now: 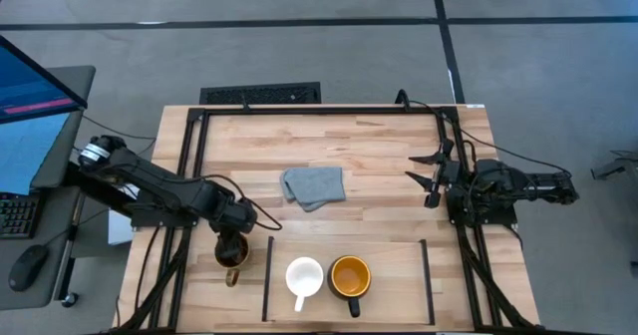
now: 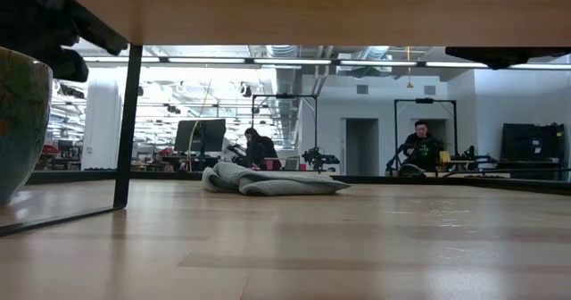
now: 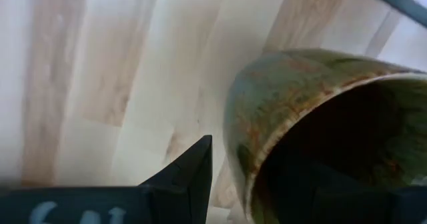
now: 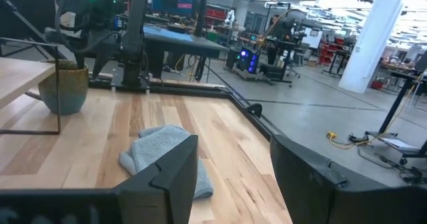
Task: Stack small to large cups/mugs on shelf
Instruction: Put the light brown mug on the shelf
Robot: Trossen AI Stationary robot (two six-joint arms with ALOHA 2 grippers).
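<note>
— So where does the stacking stand?

— Two of three look placed. The white mug [image 1: 304,277] and the dark mug [image 1: 350,276] sit side by side on the shelf [image 1: 399,275], between its two black bars [image 1: 267,278], handles toward the near edge. The gold mug [image 1: 232,254] is the one left — it stands on the table [image 1: 379,156] just outside the left bar.

— Is the robot on it?

— The left gripper [image 1: 235,243] is directly over it. In the wrist view one finger [image 3: 190,171] hangs outside the mug's wall and the other seems to be down inside the dark bowl, so the fingers straddle the rim; whether they have clenched on it, I cannot tell. The right gripper [image 1: 431,178] waits at the table's right side with its fingers spread and nothing between them.

— Any room to work?

— Open shelf lies to the right of the dark mug, up to the right bar — enough, I judge, for the big one. To get there the mug must clear the left bar and pass the two mugs already placed. The cloth [image 1: 314,186] lies mid-table, well apart from that path.
</note>
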